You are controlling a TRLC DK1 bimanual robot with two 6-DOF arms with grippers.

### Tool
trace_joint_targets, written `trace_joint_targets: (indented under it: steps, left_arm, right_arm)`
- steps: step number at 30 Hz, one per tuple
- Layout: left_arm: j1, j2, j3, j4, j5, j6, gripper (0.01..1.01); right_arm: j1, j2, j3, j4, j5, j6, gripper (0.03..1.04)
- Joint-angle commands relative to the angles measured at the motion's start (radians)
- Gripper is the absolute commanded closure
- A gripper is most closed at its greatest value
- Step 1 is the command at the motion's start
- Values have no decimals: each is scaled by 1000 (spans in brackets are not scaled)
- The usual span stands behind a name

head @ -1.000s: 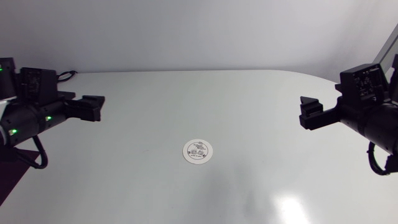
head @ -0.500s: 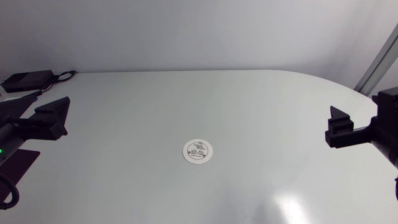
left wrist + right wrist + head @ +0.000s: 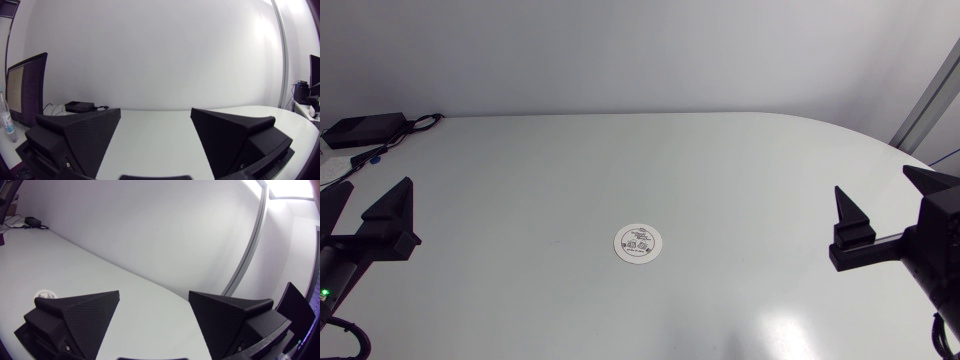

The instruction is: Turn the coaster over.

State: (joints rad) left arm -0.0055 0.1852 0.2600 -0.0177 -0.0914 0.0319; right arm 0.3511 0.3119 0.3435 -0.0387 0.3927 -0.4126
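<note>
A round white coaster is shown lying flat, printed face up, mid-table. The left gripper and right gripper are held spread open and empty at the sides, well apart from it. It has not just been turned.

Coaster on table, open on every side (above too)
</note>
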Motion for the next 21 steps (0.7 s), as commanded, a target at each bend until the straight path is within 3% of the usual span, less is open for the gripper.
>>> trace_joint_targets:
  steps: [1,8,21]
  left_arm:
    - [4,-15,-48,24,-11,-9,48]
    - [-25,-197,-154,10,-11,53,48]
    - [-5,-199,-191,91,-11,54,48]
  right_arm:
    - [23,16,-49,30,-2,-18,66]
    - [20,-25,-163,145,-5,-60,66]
    - [9,-191,-267,215,-3,-61,66]
